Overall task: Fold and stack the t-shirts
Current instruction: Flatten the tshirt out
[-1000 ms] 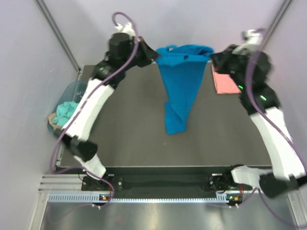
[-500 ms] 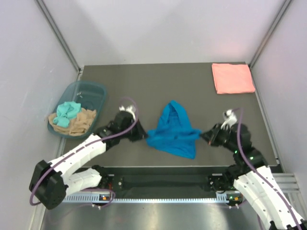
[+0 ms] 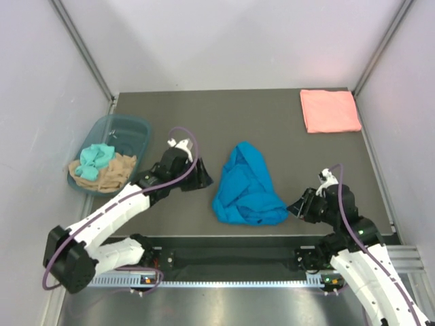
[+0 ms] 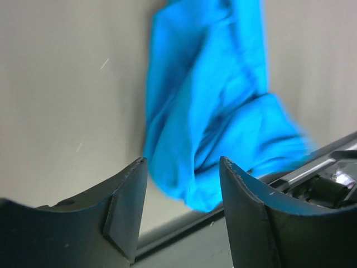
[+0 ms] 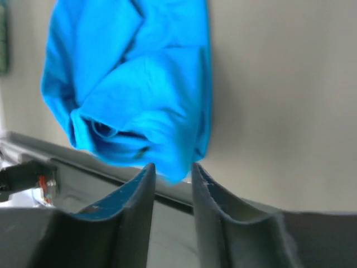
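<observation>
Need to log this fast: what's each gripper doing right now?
Left gripper: open, holding nothing.
Right gripper: slightly open, the blue t-shirt edge at its tips, not clamped.

Robot lab cell: plain white walls (image 3: 238,41), aluminium rail (image 3: 224,280), dark table (image 3: 272,129).

Pale walls (image 3: 238,41) enclose a dark grey table (image 3: 204,115)

left end effector (image 4: 182,162) partly open, right end effector (image 5: 172,165) slightly parted
</observation>
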`<action>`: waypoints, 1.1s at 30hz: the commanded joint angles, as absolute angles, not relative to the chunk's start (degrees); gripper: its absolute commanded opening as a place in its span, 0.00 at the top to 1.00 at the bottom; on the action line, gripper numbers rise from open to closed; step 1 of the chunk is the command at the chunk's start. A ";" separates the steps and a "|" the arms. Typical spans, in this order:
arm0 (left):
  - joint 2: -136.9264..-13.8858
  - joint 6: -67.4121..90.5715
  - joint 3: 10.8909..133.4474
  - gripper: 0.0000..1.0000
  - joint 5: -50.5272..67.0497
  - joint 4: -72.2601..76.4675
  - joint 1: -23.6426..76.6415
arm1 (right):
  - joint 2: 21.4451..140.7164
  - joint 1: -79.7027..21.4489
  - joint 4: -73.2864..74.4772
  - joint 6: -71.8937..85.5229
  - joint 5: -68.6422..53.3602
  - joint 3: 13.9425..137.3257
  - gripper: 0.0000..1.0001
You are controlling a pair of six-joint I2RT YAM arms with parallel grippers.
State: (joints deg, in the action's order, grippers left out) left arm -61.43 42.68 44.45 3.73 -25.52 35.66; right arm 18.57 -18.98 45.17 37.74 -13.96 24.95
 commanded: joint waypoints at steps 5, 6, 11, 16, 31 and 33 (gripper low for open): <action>-75.57 33.76 52.55 0.40 12.04 -17.40 36.38 | 25.22 -18.90 50.80 35.77 -4.84 37.16 0.60; -77.24 32.97 52.99 0.39 12.04 -17.23 36.73 | 26.09 -18.90 50.28 35.77 -4.57 37.87 0.57; -85.68 32.52 54.58 0.39 12.22 -14.59 37.44 | 33.47 -19.42 40.98 36.38 -7.56 36.22 0.55; -89.47 33.13 56.07 0.78 12.83 -13.62 37.53 | 41.11 -25.55 33.06 39.19 -5.64 33.49 0.54; -62.94 48.95 41.61 0.91 -12.22 -37.45 37.27 | 60.36 -37.71 23.03 32.01 6.50 45.42 0.48; -59.96 51.15 39.03 0.60 -10.99 -36.83 37.27 | 63.35 -37.62 22.50 29.98 6.07 47.89 0.48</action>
